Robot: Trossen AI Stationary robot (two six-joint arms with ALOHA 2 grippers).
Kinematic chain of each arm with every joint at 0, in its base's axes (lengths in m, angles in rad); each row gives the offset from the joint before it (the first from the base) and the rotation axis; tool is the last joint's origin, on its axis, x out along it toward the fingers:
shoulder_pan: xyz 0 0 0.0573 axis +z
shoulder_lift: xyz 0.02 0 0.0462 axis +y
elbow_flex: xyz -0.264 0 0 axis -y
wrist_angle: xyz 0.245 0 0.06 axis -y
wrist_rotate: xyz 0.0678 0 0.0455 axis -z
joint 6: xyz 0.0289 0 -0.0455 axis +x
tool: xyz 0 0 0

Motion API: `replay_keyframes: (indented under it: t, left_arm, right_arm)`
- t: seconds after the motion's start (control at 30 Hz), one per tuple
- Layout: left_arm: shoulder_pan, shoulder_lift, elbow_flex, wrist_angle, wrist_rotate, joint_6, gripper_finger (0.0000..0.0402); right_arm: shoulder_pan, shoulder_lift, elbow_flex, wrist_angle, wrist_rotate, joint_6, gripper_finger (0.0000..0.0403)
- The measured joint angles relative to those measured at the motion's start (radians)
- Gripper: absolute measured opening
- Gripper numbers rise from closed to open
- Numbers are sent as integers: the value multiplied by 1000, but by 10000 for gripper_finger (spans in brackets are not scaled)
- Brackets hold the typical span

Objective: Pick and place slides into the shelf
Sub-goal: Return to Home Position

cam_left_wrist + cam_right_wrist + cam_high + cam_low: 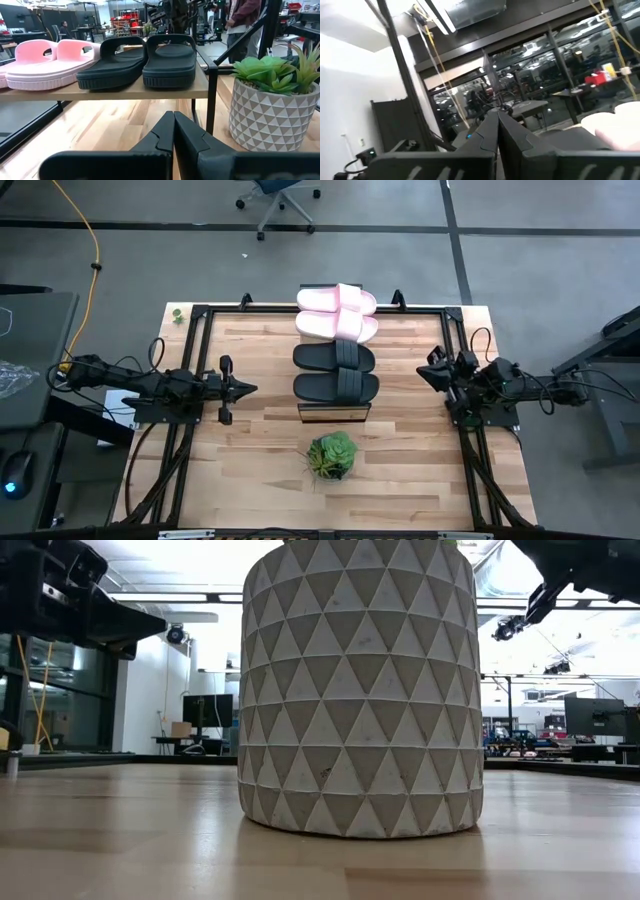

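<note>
High view: on the shelf (334,412) lie two pink slides (337,312), far, and two black slides (335,372), nearer. The left gripper (250,389) and right gripper (422,371) hang either side, both jaws together.

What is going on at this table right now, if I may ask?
Nothing is being handled at the moment. Two pink slides and two black slides lie side by side in a row on the shelf. The left gripper and the right gripper are both shut and empty, one off to each side of the shelf. A potted plant stands just beyond the shelf's near end.
</note>
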Motion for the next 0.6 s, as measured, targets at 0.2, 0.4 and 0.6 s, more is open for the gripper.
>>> replay_keyframes:
  t: [0.2,0.4,0.6]
  left_arm:
    - [0,0,0,0,0,0,1]
    - [0,0,0,0,0,-1,1]
    - [0,0,0,0,0,-1,1]
  right_arm:
    - [0,1,0,-12,9,0,0]
    - [0,2,0,-37,16,-3,0]
    - [0,3,0,-43,19,-13,0]
